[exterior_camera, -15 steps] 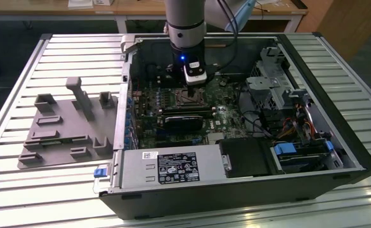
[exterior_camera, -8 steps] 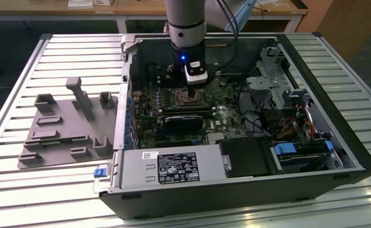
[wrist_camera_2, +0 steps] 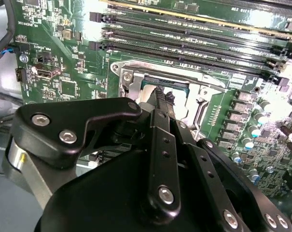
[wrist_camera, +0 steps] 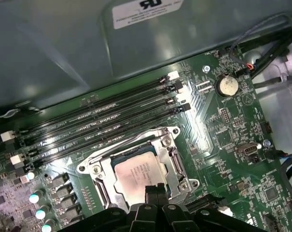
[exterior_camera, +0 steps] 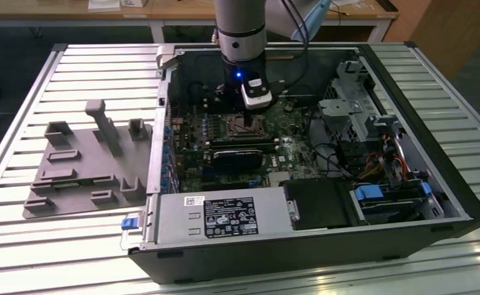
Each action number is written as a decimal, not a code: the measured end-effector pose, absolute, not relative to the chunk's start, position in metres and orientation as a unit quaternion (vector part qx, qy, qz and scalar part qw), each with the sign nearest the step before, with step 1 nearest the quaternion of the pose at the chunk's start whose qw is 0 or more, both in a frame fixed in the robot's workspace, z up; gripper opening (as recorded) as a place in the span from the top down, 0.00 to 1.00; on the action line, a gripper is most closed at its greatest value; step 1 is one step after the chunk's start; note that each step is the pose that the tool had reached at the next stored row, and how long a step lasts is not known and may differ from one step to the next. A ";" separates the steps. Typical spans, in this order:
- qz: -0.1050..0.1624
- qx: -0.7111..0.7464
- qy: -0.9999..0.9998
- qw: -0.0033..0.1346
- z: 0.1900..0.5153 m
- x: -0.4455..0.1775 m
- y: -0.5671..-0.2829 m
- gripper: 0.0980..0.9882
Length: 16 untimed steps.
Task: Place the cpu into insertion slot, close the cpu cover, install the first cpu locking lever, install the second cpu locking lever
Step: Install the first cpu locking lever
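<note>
- The gripper (wrist_camera: 153, 193) hangs just above the near edge of the cpu (wrist_camera: 136, 175); in the first wrist view its 2 fingertips (wrist_camera: 149, 192) sit pressed together with no gap and nothing between them, so the jaws are narrow and empty.
- In the second wrist view the same narrow black tips (wrist_camera_2: 161, 99) reach down over the chip's edge; whether they actually touch the metal top I cannot tell.
- The cpu lies flat and square inside the insertion slot (wrist_camera: 100, 176), its pale metal top facing up, so the placing step looks done.
- The cpu cover (wrist_camera: 172, 166) frames the chip, its silver plate lying level around the window with the chip showing through, which reads as lowered rather than standing open.
- A closed pair of tips suits pushing on a flat plate or a thin lever better than grasping, which probably explains the pinched posture here.
- Beyond the socket run 4 long black memory slots (wrist_camera: 102, 118), and the green board (wrist_camera: 218, 135) spreads around them.
- In the exterior view the arm (exterior_camera: 241, 37) drops straight down into the open computer case (exterior_camera: 436, 184), which lies on its side on a slatted table (exterior_camera: 26, 104); a grey parts tray (exterior_camera: 84, 166) sits on the exterior view's left, well apart from the work.
</note>
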<state>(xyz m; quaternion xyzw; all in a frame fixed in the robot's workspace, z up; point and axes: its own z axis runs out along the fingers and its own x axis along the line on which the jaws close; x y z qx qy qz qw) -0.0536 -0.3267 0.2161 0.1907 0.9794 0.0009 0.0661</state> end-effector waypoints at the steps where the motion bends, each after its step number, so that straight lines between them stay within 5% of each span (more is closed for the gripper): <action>1: 0.001 0.188 0.980 0.066 0.216 -0.054 -0.327 1.00; 16: 0.000 0.185 0.981 0.067 0.237 -0.054 -0.327 1.00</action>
